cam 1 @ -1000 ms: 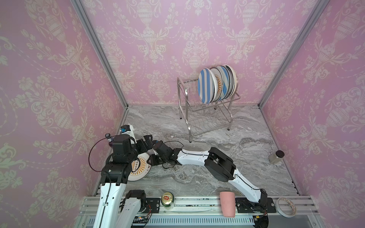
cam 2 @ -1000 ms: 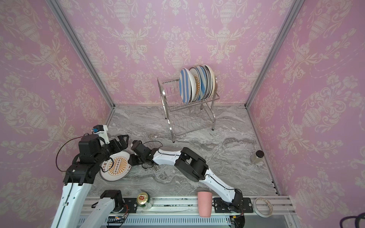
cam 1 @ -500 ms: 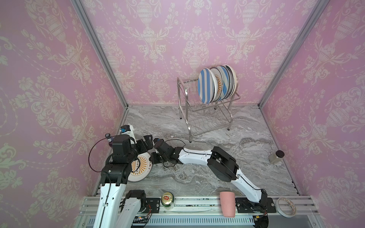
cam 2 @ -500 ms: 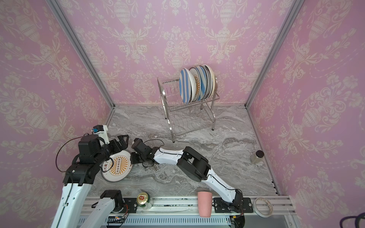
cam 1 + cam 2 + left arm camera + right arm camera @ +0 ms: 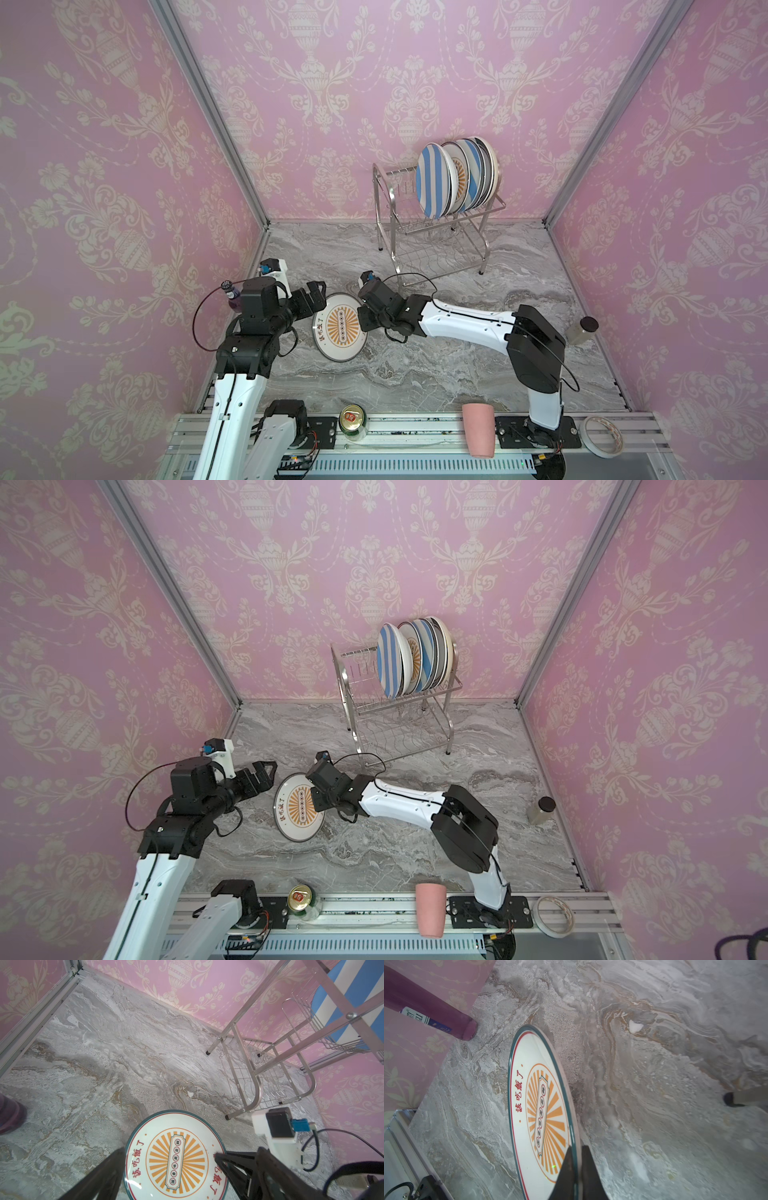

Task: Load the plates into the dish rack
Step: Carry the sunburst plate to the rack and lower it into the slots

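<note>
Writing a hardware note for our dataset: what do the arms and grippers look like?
Left arm and right arm: white shells, black joints, looping black cables. Left gripper and right gripper: black, triangular open-frame fingers; white wrist-camera mounts, blue connectors.

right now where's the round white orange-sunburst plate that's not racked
The orange-sunburst plate is at the front left of the grey marble table in both top views, its rim pinched by the right gripper.
</note>
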`<state>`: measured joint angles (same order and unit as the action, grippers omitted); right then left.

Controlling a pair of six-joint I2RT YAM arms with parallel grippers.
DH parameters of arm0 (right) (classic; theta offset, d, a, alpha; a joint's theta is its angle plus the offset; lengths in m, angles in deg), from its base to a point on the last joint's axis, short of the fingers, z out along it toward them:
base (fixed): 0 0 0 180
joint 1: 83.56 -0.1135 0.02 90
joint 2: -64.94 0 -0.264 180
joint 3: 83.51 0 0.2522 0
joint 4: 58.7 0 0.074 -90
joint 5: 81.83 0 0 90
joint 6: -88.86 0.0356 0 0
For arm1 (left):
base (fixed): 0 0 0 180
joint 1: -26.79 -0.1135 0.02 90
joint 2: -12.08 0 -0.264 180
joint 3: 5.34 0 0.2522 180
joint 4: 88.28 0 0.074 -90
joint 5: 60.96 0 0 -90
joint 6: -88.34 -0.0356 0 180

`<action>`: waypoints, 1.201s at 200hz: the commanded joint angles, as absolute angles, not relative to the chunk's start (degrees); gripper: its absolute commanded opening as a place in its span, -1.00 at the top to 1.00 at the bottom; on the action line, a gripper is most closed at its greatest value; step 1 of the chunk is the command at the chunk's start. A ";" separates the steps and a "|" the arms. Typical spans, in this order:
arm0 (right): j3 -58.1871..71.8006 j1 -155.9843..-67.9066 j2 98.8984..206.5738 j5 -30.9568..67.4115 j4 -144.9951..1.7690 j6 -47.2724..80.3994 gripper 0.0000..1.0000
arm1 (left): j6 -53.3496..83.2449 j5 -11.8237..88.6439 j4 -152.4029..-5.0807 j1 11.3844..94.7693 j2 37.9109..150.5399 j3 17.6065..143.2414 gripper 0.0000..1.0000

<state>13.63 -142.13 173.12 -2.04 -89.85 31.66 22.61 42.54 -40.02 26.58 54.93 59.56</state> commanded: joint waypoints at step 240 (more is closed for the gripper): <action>39.82 -142.07 144.64 -55.94 -96.20 -20.61 1.00 | 21.57 61.68 -68.46 35.23 70.95 60.21 -0.99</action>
